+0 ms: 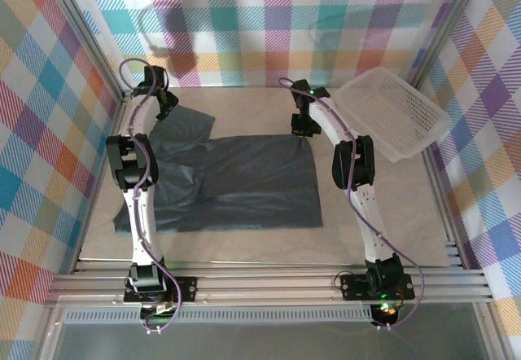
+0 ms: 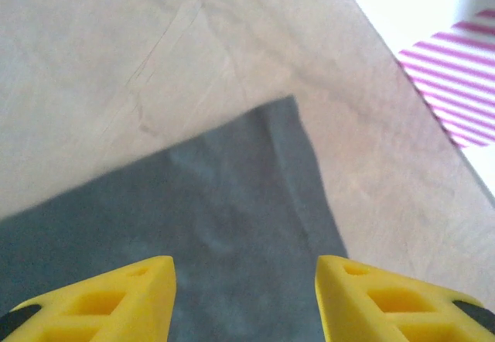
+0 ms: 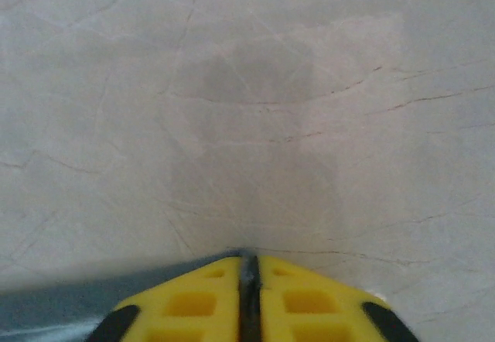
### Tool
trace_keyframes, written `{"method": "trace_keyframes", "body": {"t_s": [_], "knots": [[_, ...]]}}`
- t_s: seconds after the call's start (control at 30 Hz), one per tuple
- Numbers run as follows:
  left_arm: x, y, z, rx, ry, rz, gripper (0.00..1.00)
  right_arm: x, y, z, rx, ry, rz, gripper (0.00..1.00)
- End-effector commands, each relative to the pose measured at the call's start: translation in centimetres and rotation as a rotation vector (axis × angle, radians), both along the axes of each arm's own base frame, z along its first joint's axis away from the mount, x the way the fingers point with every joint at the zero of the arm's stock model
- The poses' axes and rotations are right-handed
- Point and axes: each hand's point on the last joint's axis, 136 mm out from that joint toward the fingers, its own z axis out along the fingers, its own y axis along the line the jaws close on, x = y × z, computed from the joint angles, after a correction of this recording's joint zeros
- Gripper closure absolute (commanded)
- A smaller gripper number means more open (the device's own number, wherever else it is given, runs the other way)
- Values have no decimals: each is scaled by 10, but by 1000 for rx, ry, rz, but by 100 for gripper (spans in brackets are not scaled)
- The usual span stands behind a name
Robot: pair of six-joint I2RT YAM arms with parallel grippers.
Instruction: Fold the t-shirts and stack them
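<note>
Dark slate-grey t-shirt [image 1: 244,185], plain soft cloth, spread flat and lightly creased on pale, veined, stone-look table [image 1: 244,107], one sleeve reaching toward the far left corner. Left gripper [image 1: 161,103] above that sleeve: yellow wedge-shaped fingers [image 2: 116,303] standing partly apart, gripping nothing, grey cloth lying below and between them. Right gripper [image 1: 303,124] at the shirt's far right corner: tips pressed together, pinching the thin cloth edge, a dark sliver visible in the seam. White plastic mesh basket [image 1: 391,111], rectangular, tilted against the far right wall, well apart from the shirt. Multicolour checked walls [image 1: 49,91] around the table.
</note>
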Motion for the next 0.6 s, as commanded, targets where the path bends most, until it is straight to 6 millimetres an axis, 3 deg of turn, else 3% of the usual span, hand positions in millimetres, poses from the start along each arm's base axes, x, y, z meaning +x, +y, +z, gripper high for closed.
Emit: {"method": "trace_keyframes", "body": {"t_s": [0.0, 0.23, 0.4, 0.57], "knots": [[29, 12, 15, 90, -90, -19, 48, -2, -5, 0, -3, 2, 30, 98], [65, 24, -6, 146, -135, -33, 44, -2, 12, 24, 100, -43, 42, 100], [66, 41, -36, 103, -127, 42, 43, -10, 21, 27, 132, -28, 54, 100], [61, 34, -59, 33, -88, 46, 43, -14, 23, 27, 151, -26, 52, 100]]}}
